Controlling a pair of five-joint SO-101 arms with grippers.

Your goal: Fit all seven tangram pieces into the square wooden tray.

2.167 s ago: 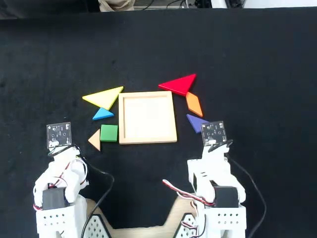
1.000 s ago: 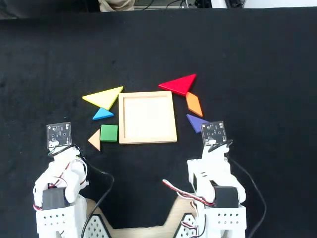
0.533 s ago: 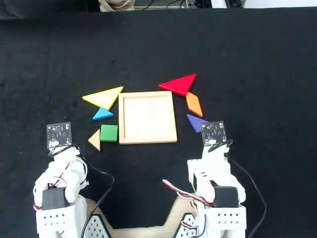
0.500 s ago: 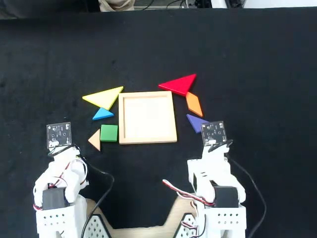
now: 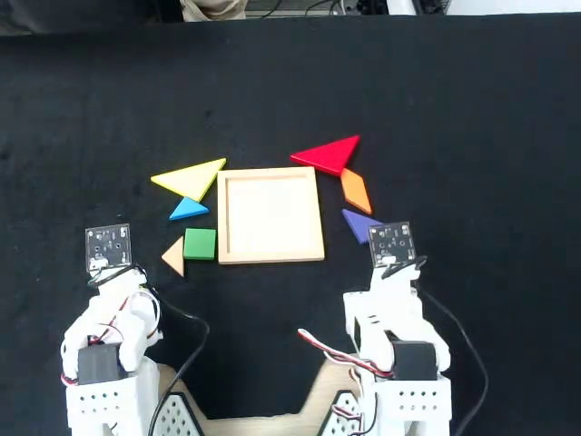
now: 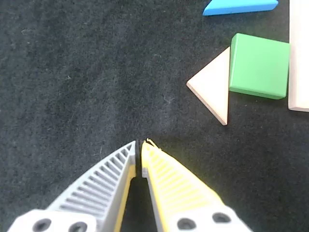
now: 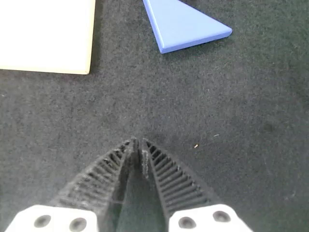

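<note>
Nothing is seen to have shifted over the earlier high views. Both arms are held in the same folded pose at the near edge of the black felt-covered surface point(image 5: 472, 127), and every piece is found in the same place. For the task this is judged to mean that no placing has begun and all seven pieces are left to be fitted.

The square wooden tray point(image 5: 270, 259) lies at the middle of the surface with nothing in it. On the left arm's side four pieces are laid:
- The large yellow triangle point(image 5: 191, 178) is by the tray's far corner.
- The small blue triangle point(image 5: 188, 210) lies just beside the tray.
- The green square point(image 5: 200, 243) is close against the tray's edge.
- The small pale wooden triangle point(image 5: 174, 257) is pressed up to the green square.

On the right arm's side three pieces are laid:
- The large red triangle point(image 5: 329, 154) is at the far corner.
- The orange parallelogram point(image 5: 357, 190) comes next.
- The violet-blue triangle point(image 5: 360, 224) is nearest the right arm.

The left tool point(image 6: 140, 145) is clenched on nothing, its tips met above bare felt, near the pale wooden triangle but apart from it. The right tool point(image 7: 136, 142) is likewise clenched and holds nothing, above bare felt short of the violet-blue triangle.

No brand, label or legible writing can be made out on the pieces, the tray or the arms.
</note>
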